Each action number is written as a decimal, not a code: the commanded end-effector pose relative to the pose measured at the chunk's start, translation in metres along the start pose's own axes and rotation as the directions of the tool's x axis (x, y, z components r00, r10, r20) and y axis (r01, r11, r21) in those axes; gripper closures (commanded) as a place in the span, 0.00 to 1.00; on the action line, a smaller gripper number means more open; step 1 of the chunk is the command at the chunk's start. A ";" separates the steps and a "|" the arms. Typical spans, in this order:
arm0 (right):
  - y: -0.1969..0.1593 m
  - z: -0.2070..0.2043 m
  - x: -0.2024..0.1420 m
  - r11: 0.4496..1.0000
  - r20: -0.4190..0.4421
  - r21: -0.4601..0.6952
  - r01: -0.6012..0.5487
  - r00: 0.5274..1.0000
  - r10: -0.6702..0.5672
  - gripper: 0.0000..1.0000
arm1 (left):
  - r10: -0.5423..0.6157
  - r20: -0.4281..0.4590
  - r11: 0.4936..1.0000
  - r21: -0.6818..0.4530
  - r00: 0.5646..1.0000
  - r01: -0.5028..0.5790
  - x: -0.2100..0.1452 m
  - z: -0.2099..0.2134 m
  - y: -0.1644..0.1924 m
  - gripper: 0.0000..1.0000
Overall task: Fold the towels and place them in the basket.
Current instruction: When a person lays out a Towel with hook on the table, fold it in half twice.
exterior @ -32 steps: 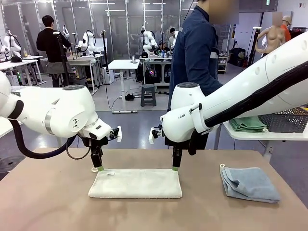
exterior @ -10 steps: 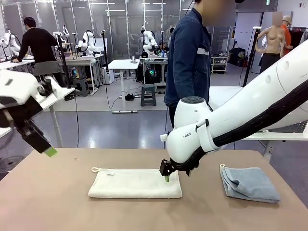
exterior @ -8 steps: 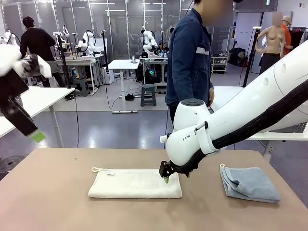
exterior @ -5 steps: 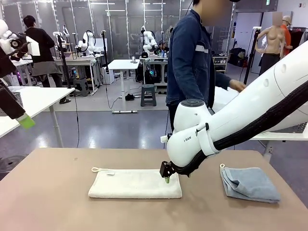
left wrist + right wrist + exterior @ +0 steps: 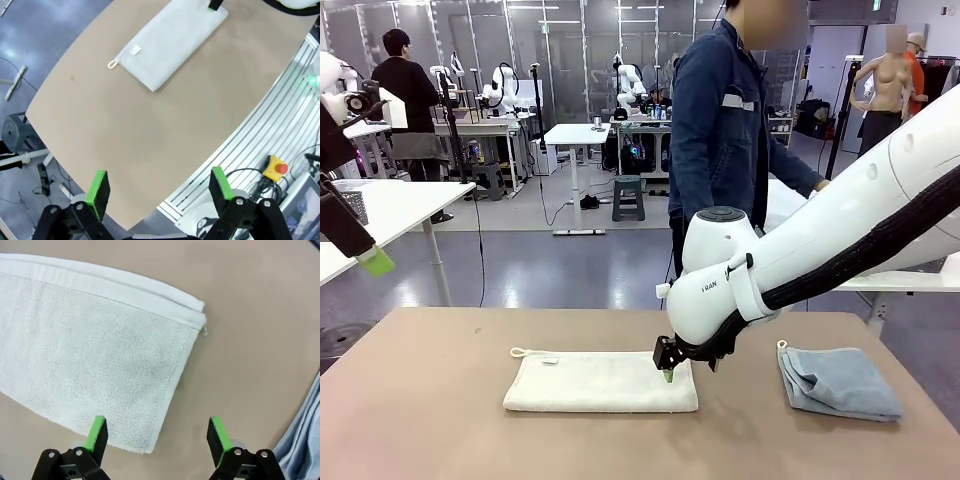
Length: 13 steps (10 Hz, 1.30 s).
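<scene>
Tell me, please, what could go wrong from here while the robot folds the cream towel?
1. The right gripper hangs open at the right end of the cream towel, half over cloth, half over the bare table; closing could pinch only the top layer.
2. The left gripper is open, high and far from the towel, so a one-sided fold may drag it or come out crooked.

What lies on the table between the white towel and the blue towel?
Nothing: in the front view the stretch of table between the white towel and the blue towel is bare. The right wrist view shows the same.
</scene>
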State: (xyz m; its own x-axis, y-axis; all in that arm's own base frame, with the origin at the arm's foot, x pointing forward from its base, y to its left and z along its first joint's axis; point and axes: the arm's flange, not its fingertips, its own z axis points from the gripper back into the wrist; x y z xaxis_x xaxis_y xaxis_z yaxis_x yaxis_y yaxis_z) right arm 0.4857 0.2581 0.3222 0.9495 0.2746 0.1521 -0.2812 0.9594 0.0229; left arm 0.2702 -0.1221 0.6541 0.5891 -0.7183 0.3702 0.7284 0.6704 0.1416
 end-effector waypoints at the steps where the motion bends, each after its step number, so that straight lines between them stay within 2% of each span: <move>1: -0.001 -0.009 0.008 0.991 -0.024 -0.020 0.134 0.991 -0.134 0.00 | -0.004 0.015 1.000 0.012 1.000 0.003 -0.001 -0.002 -0.001 0.00; 2: -0.003 -0.012 0.010 0.980 -0.017 -0.038 0.196 0.980 -0.197 0.00 | -0.004 0.015 1.000 0.012 1.000 0.003 -0.001 -0.002 -0.001 0.00; 4: -0.005 -0.019 0.011 0.968 -0.024 -0.007 0.251 0.968 -0.251 0.00 | -0.004 0.015 1.000 0.012 1.000 0.003 -0.001 -0.002 -0.001 0.00; 6: -0.003 -0.026 0.020 0.955 -0.035 -0.053 0.291 0.955 -0.293 0.00 | -0.004 0.015 1.000 0.012 1.000 0.003 -0.001 -0.002 -0.001 0.00; 11: -0.004 -0.039 0.031 0.952 -0.062 -0.040 0.304 0.950 -0.306 0.00 | -0.004 0.015 1.000 0.012 1.000 0.003 -0.001 -0.002 -0.001 0.00; 12: -0.006 -0.042 0.031 0.951 -0.071 -0.041 0.305 0.949 -0.308 0.06 | -0.004 0.015 1.000 0.012 1.000 0.003 -0.001 -0.002 -0.001 0.00; 13: -0.007 -0.044 0.031 0.951 -0.076 -0.037 0.306 0.948 -0.308 0.18 | -0.004 0.015 1.000 0.012 1.000 0.003 -0.001 -0.002 -0.001 0.00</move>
State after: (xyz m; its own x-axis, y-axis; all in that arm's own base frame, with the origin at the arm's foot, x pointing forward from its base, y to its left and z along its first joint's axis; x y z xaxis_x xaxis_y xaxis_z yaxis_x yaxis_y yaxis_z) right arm 0.5197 0.2575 0.2846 0.9976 0.0005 0.0693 -0.0033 0.9992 0.0400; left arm 0.2700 -0.1222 0.6543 0.5885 -0.7184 0.3710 0.7284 0.6702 0.1423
